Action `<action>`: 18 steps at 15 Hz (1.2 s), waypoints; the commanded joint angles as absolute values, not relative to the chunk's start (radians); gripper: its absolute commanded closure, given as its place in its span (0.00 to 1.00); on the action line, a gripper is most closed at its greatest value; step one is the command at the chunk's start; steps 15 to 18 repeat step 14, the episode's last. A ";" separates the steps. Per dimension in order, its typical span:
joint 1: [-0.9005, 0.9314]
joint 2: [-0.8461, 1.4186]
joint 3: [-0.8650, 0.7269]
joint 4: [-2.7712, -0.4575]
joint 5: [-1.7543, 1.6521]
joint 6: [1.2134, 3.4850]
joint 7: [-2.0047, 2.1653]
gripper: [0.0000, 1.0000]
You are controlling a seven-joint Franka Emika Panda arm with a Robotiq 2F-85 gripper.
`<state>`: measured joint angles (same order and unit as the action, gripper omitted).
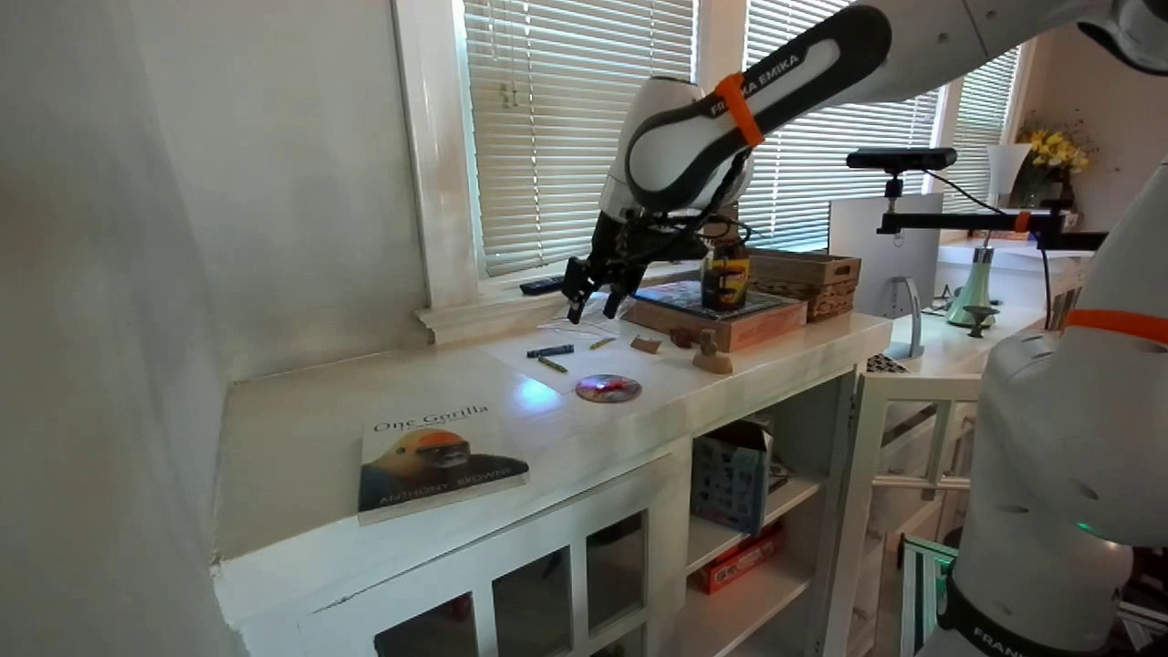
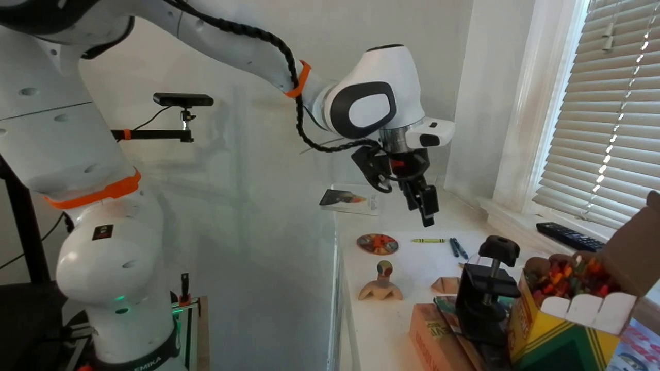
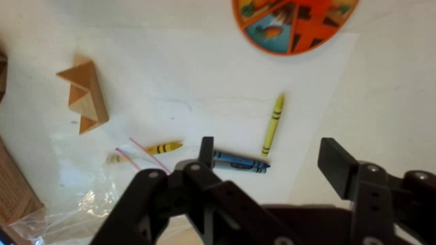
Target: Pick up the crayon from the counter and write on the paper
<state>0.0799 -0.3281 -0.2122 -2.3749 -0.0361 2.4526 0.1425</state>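
Observation:
A white paper (image 3: 218, 75) lies on the white counter (image 1: 292, 420). On it lie a yellow-green crayon (image 3: 272, 127), a blue crayon (image 3: 238, 159) touching a pale blue crayon (image 3: 235, 166), and a yellow-orange crayon (image 3: 163, 148) partly under a clear plastic bag (image 3: 98, 197). The yellow-green crayon shows in both exterior views (image 1: 552, 365) (image 2: 428, 240). My gripper (image 3: 270, 153) is open with nothing between its fingers. It hangs above the crayons, apart from them, in both exterior views (image 1: 593, 308) (image 2: 427, 208). Its left finger hides one end of the blue pair in the wrist view.
A round picture disc (image 3: 293, 27) lies at the paper's edge. Wooden blocks (image 3: 90, 98) (image 2: 381, 286) stand nearby. A book (image 1: 438, 461) lies on the counter. A box with a black clamp (image 2: 487, 304) and an open crayon box (image 2: 567, 330) stand by the window sill with a remote (image 2: 570, 236).

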 commanded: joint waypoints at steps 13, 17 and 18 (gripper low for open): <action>-0.052 -0.411 -0.095 -2.212 0.107 1.951 0.129 0.00; -0.052 -0.411 -0.094 -2.212 0.106 1.951 0.129 0.00; -0.052 -0.411 -0.094 -2.212 0.106 1.951 0.129 0.00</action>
